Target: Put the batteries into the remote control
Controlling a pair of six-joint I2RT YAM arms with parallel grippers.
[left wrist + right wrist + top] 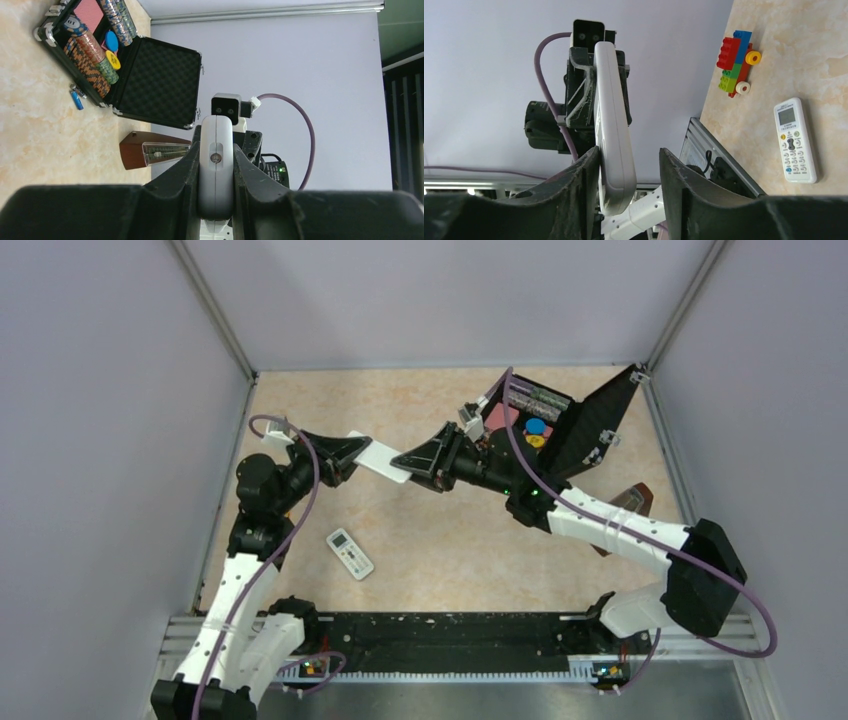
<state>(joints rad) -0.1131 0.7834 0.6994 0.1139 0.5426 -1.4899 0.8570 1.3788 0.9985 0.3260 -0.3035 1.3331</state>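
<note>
Left fingers [184, 172] tight — right fingers [685, 182] apart

Remote control [380, 462]: slim, white, held clear above the table [450, 550], 10 o'clock of centre. Blue battery [76, 100]: lying flat, 7 o'clock of the open case [155, 85].

Near end of remote control [216, 130] seen w/in left pincer [216, 152]; batteries [76, 100] tiny, qty unclear.
</note>
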